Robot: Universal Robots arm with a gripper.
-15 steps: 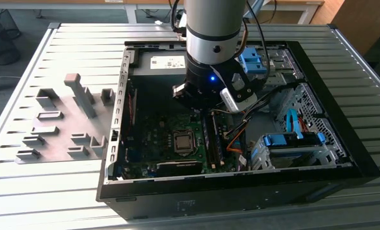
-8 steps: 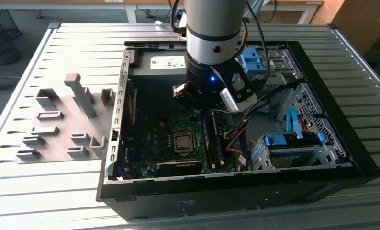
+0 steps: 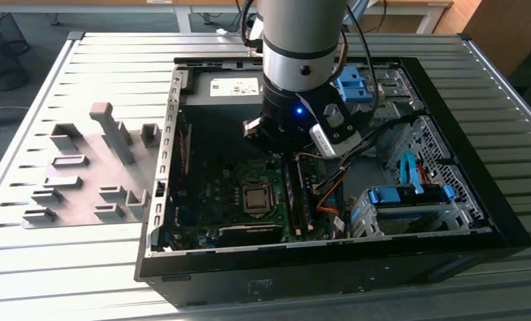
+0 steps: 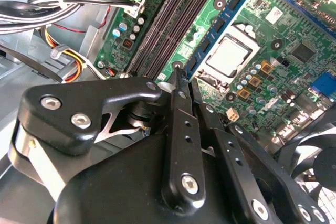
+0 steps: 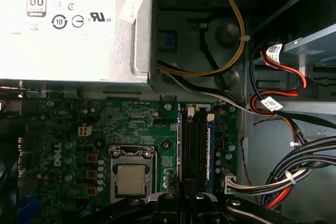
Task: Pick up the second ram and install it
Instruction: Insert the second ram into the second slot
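Just past my black metal gripper [image 4: 185,85] — fingers closed, holding it by one end — the second ram [image 5: 210,153], a thin blue stick, is held on edge above the board, running lengthwise alongside the square silver processor [image 5: 130,178] on the green motherboard [image 5: 105,129].

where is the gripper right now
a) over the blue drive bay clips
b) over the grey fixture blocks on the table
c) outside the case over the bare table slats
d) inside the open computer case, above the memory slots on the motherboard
d: in the exterior view the gripper hangs inside the open computer case, and in the second wrist view its fingers point toward the memory slots beside the processor socket.
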